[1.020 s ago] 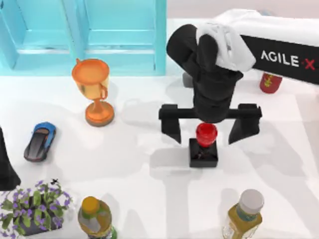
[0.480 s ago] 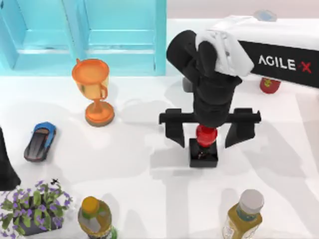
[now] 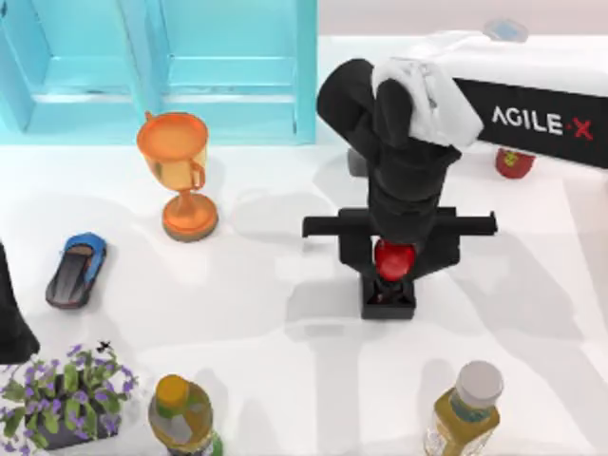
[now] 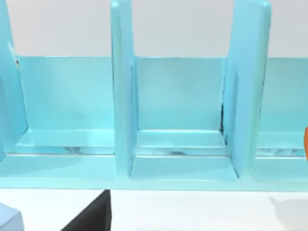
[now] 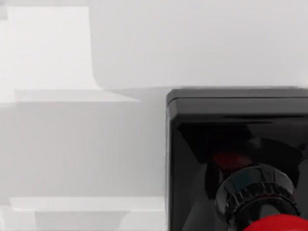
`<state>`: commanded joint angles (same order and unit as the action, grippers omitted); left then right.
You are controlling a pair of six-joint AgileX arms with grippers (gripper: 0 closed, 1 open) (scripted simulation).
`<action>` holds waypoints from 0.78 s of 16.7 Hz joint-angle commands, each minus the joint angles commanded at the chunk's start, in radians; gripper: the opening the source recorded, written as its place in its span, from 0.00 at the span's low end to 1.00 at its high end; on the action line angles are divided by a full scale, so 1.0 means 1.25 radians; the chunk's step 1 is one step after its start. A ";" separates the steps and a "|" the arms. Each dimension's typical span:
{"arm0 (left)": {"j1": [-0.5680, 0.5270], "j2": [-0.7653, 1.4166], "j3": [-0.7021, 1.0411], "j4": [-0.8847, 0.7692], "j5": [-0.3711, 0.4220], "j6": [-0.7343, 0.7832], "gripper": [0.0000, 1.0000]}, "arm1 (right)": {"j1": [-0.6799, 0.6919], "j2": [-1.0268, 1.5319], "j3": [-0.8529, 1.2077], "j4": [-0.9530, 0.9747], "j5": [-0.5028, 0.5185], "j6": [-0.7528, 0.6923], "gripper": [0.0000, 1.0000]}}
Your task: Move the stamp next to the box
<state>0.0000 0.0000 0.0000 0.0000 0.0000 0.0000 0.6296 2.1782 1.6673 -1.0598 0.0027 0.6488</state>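
- Nearest the camera along the table's (image 3: 237, 323) front edge stand a potted purple plant (image 3: 66, 394) at left, an orange-capped bottle (image 3: 180, 413) beside it, and a white-capped yellow bottle (image 3: 465, 408) at right, all untouched.
- At the left edge sits the parked left arm (image 3: 11, 318), a dark shape by the blue toy car (image 3: 74, 269); its wrist view faces the box's compartments, and whether its fingers are open cannot be told.
- Centre table, the stamp (image 3: 389, 283) stands upright on its black base, red knob up; the right wrist view looks down on it (image 5: 240, 159).
- Around that knob, the right gripper (image 3: 395, 255) has drawn its fingers in from the wide spread of half a second ago to a narrow clamp on either side of the knob, apparently holding the stamp.
- With the grasp seemingly made, the stamp looks ready to lift; it has not yet left its spot and stands well apart from the box.
- Farther back, an orange trophy (image 3: 177, 171) stands at left and a red-capped bottle (image 3: 514, 161) peeks out behind the right arm.
- Farthest off, the light-blue box (image 3: 228, 71) spans the far left, where the stamp must go.
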 joint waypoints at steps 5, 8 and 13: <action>0.000 0.000 0.000 0.000 0.000 0.000 1.00 | 0.000 0.000 0.000 0.000 0.000 0.000 0.00; 0.000 0.000 0.000 0.000 0.000 0.000 1.00 | 0.000 0.000 0.000 0.000 0.000 0.000 0.00; 0.000 0.000 0.000 0.000 0.000 0.000 1.00 | -0.001 -0.007 0.031 -0.033 0.001 0.001 0.00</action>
<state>0.0000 0.0000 0.0000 0.0000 0.0000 0.0000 0.6281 2.1695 1.7055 -1.1014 0.0034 0.6498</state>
